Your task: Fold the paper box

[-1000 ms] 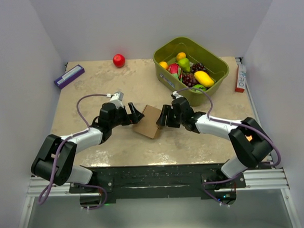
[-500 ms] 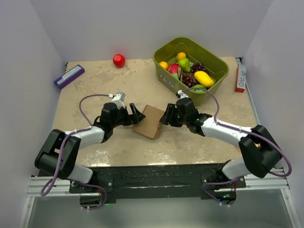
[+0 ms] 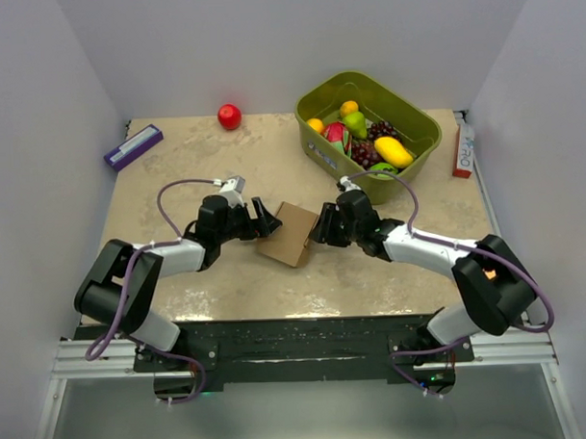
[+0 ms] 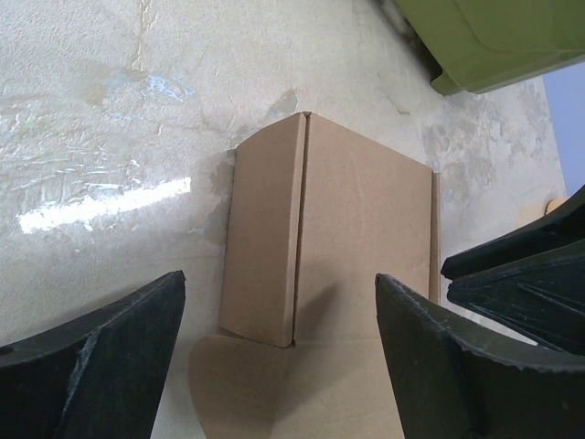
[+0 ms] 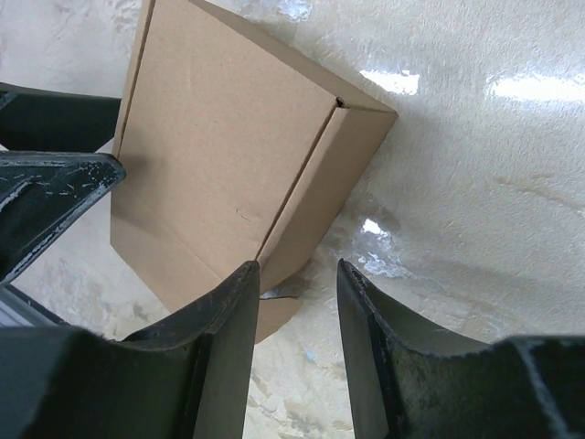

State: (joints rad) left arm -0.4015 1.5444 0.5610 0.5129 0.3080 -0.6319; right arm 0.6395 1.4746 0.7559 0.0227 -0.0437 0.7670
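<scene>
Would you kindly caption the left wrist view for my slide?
Open left gripper facing the paper box on the table.

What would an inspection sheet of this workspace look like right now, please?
Surface: beige mottled table, glossy, no spills seen.
Job's things: paper box at centre, brown, partly folded, one flap sticking out toward the left hand.
Clutter: green bin holding fruit; red ball; purple-and-white flat box; red-and-white slim box at the right wall.
Hands: left hand open, fingers astride the box without touching; right hand at the box's opposite edge, jaws narrowed, grip unclear.
Cables: purple cable looping over the left arm, another over the right; neither snagged.
Surroundings: white walls on three sides.
</scene>
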